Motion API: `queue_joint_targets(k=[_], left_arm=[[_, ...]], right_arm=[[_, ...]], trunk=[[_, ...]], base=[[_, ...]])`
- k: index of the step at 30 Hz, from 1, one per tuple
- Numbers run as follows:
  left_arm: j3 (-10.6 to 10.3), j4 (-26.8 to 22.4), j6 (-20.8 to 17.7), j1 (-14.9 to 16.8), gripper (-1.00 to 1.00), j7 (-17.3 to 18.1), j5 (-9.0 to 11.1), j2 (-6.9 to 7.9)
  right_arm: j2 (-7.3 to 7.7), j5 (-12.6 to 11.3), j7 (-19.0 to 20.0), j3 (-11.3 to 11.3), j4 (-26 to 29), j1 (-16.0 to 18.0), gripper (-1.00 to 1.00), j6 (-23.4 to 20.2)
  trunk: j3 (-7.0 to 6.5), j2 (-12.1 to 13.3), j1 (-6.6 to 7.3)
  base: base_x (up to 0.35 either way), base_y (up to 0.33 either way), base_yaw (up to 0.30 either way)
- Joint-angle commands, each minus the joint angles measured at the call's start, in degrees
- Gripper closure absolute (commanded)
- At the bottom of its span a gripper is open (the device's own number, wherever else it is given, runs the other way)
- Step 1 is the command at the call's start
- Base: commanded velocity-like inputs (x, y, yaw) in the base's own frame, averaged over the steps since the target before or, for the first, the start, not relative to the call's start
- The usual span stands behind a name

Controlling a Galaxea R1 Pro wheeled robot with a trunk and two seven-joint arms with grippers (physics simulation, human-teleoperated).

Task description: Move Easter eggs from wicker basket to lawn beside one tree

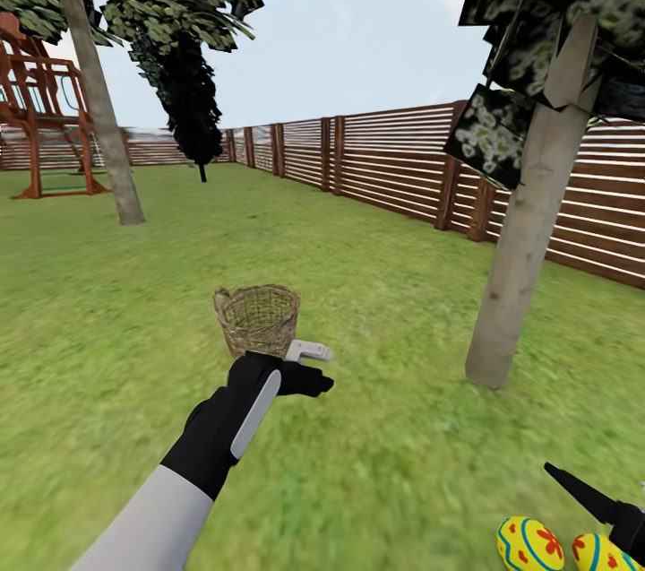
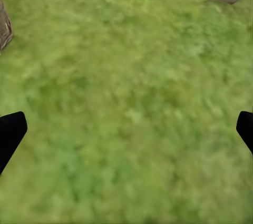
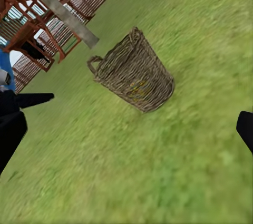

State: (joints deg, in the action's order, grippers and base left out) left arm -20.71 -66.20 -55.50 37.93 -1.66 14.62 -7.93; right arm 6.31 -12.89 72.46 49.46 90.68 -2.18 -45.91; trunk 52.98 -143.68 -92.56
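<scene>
The wicker basket (image 1: 256, 320) stands upright on the lawn (image 1: 134, 302); a yellow patch shows through its weave (image 3: 138, 88) low inside. My left gripper (image 1: 313, 367) hovers just in front of it on the right, open and empty over bare grass (image 2: 126, 134). Two yellow Easter eggs (image 1: 529, 544) (image 1: 598, 555) lie on the grass at the bottom right, near the pale trunk of the tree (image 1: 524, 248). My right gripper (image 1: 618, 517) is beside the eggs, open (image 3: 126, 129) with nothing between its fingers, and faces the basket (image 3: 136, 71).
A brown slatted fence (image 1: 394, 163) runs along the right and back. A second pale-trunked tree (image 1: 98, 105) and a dark narrow tree (image 1: 193, 105) stand far left, by a wooden play frame (image 1: 40, 105). Open grass lies between basket and near trunk.
</scene>
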Motion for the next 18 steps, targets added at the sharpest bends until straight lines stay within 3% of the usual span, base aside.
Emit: queue_joint_targets(k=[1, 18], left_arm=[[0.0, 0.0, -0.2, 0.0, -1.0, -0.2, 0.2, 0.0], [0.0, 0.0, -0.2, 0.0, -1.0, -0.3, 0.2, 0.01]], right_arm=[[0.02, -0.3, 0.0, 0.0, 0.0, 0.0, -1.0, -0.4], [0.01, -0.2, 0.0, -0.2, 0.0, 0.0, -1.0, -0.4]], trunk=[[-0.18, 0.0, 0.03], [-3.95, 0.2, 0.47]], base=[[0.0, 0.0, 0.041], [0.0, 0.0, 0.225]])
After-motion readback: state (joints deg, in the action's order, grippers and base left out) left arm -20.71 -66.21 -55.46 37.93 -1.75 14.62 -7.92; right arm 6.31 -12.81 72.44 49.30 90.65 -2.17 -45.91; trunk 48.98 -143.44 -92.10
